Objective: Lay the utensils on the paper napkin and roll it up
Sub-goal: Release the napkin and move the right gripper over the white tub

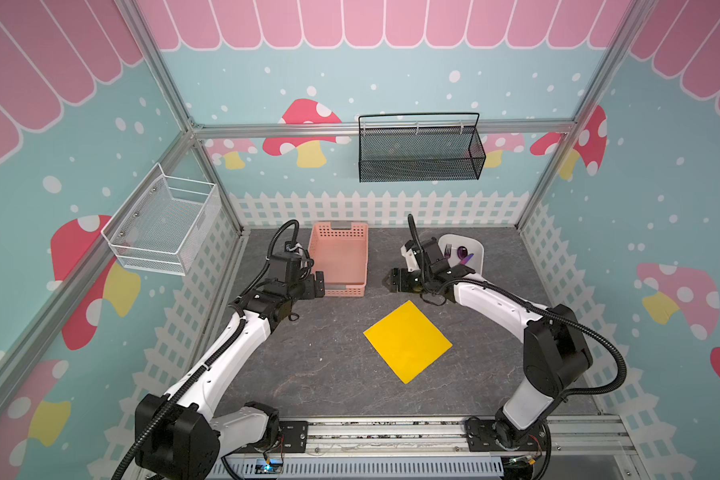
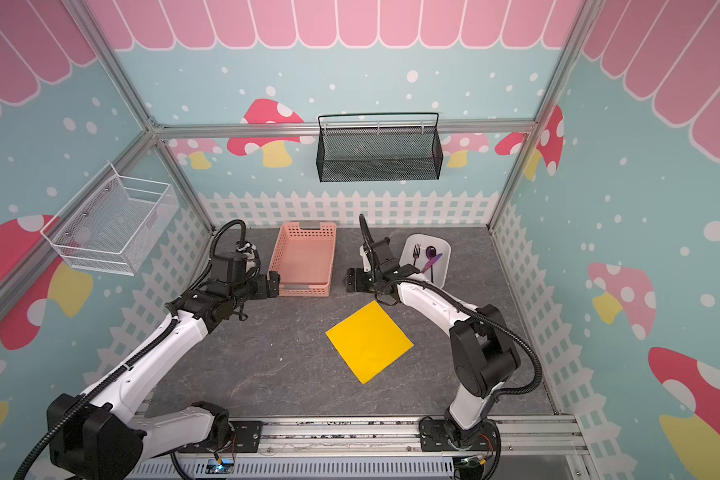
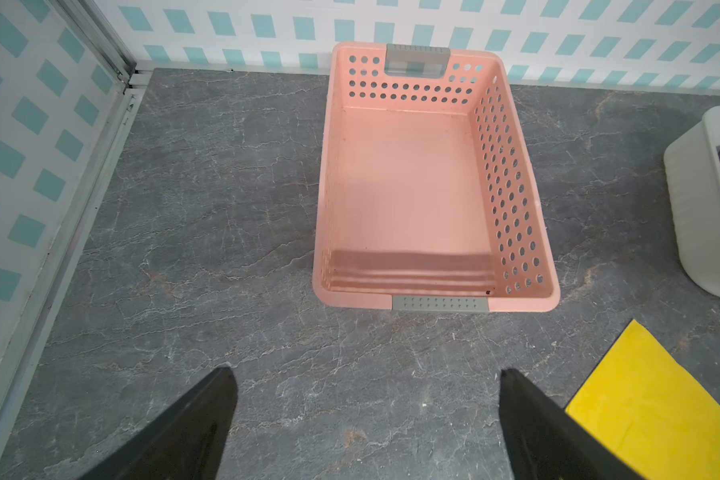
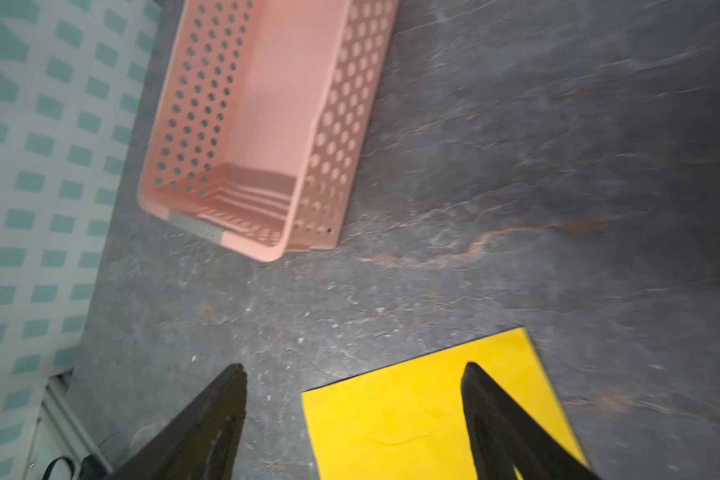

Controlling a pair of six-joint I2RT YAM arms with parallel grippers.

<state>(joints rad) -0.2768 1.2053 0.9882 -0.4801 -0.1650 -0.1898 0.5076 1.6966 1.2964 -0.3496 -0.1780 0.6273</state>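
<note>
Evidently, the left gripper (image 1: 319, 285) was held wide open just beside the near end of the perforated pink plastic basket (image 1: 337, 235), and in the left wrist view nothing was seen between its two black fingers (image 3: 208, 415), only bare dark grey marbled tabletop (image 3: 350, 395). The right gripper (image 1: 393, 281) was likewise found open, though somewhat less widely, with nothing clasped. In the right wrist view its fingers (image 4: 495, 415) were set above the far corner of the bright yellow square paper napkin (image 4: 425, 419), and the sheet was not touched. In both top views the napkin (image 1: 408, 340) was seen lying flat on the tabletop, turned cornerwise, between the two arms and nearer the right one. The slim dark purple fork (image 2: 416, 253), the round-bowled purple spoon (image 2: 431, 252) and the violet-bladed knife (image 2: 433, 262) were seen lying side by side in a white plastic tub (image 2: 443, 272) behind the right arm, well apart from the napkin.
</note>
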